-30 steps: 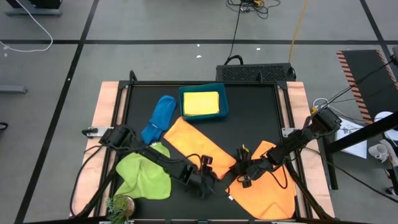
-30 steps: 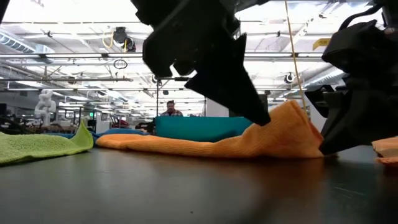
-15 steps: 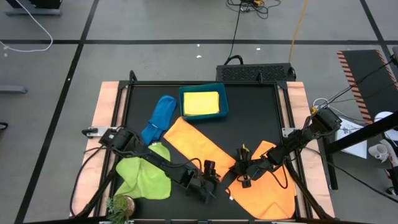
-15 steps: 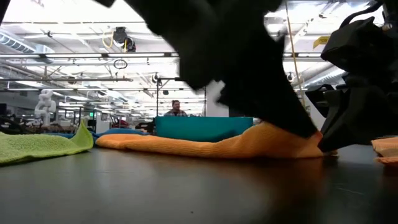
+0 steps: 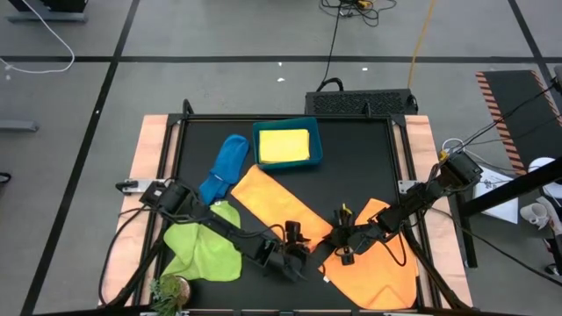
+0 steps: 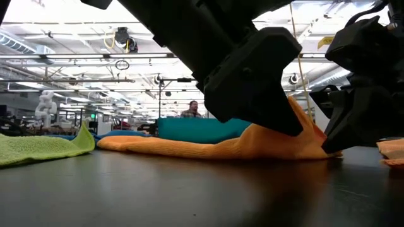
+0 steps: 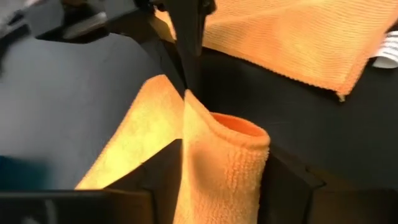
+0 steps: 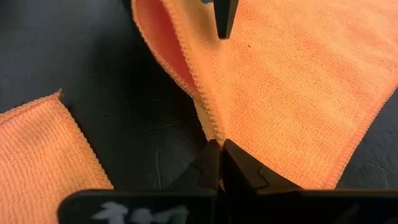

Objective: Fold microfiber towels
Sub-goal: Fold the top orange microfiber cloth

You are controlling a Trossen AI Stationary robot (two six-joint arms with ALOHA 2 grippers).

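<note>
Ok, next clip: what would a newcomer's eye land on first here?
Probably the two claws meeting at the table's front middle, both at the long orange towel: the left claw is open around a bunched fold, the right claw pinches an edge. Next, the bright spread around them: the lime green towel at front left, the second orange towel at front right, and the yellow towel inside the teal bin.

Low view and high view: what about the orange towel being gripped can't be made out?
- Low view: the left gripper covers the middle of the orange towel.
- High view: both grippers hide its near corner, and the right gripper is too small to read.
</note>
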